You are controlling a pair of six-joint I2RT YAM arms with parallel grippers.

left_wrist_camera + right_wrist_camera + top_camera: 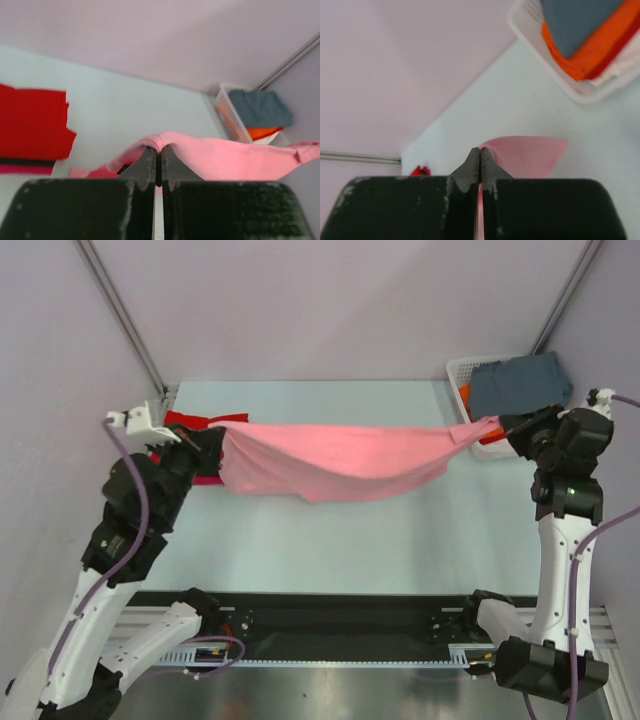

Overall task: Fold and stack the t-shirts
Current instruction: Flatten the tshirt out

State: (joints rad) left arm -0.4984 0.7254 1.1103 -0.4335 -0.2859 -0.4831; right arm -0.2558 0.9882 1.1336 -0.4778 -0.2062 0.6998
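Note:
A light pink t-shirt hangs stretched above the table between both arms. My left gripper is shut on its left end, and the pink cloth drapes over the closed jaws in the left wrist view. My right gripper is shut on its right end, with a pink flap beside the jaws. A folded red t-shirt lies on a magenta one at the far left. A slate grey-blue t-shirt lies over an orange one in the basket.
A white slotted plastic basket stands at the table's far right corner, close behind my right gripper. Metal frame posts rise at the back left and back right. A black rail runs along the near edge.

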